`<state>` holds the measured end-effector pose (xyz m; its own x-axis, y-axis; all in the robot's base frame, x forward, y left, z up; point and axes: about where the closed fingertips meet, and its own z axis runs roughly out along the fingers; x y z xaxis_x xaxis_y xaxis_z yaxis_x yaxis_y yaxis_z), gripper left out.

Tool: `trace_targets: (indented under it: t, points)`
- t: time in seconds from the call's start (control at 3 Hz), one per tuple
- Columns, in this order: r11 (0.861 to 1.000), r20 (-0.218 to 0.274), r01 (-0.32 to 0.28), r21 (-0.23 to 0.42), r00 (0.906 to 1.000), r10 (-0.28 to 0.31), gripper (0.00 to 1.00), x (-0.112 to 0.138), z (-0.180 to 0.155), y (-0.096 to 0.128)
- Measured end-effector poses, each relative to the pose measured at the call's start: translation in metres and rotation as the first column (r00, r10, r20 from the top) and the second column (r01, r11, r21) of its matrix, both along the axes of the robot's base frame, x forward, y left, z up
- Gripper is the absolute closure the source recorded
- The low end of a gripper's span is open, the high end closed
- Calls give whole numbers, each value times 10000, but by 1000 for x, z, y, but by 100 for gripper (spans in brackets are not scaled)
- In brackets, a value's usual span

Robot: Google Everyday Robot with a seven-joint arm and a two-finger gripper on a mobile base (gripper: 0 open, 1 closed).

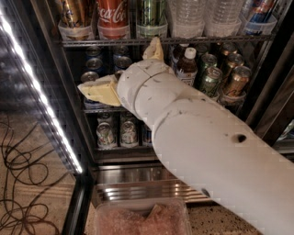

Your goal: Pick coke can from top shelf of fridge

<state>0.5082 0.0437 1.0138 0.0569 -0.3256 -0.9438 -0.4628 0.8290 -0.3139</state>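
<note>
The red coke can (112, 18) stands on the top shelf (193, 40) of the fridge (138, 181), between a gold can and a green can, in a clear holder. My gripper (125, 69) is below the shelf's front rail, just under and to the right of the coke can. Its two cream fingers are spread wide, one pointing left (98, 89) and one pointing up (154, 49), with nothing between them. My white arm covers the middle of the fridge's lower right.
A gold can (76, 16), a green can (151, 16), clear water bottles (202, 16) and a blue can (259, 13) share the top shelf. Cans and a dark bottle (187, 66) fill the lower racks. A light strip (36, 92) edges the door. Cables (18, 183) lie on the floor.
</note>
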Motion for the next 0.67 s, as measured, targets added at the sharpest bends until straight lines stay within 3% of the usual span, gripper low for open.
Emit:
trace_targets:
  t: [0.33,0.67]
  points:
    - [9982,207,-53,591,9998,41,0,11,6,20]
    - [9951,366,-587,796,9978,559,0,23,12,55]
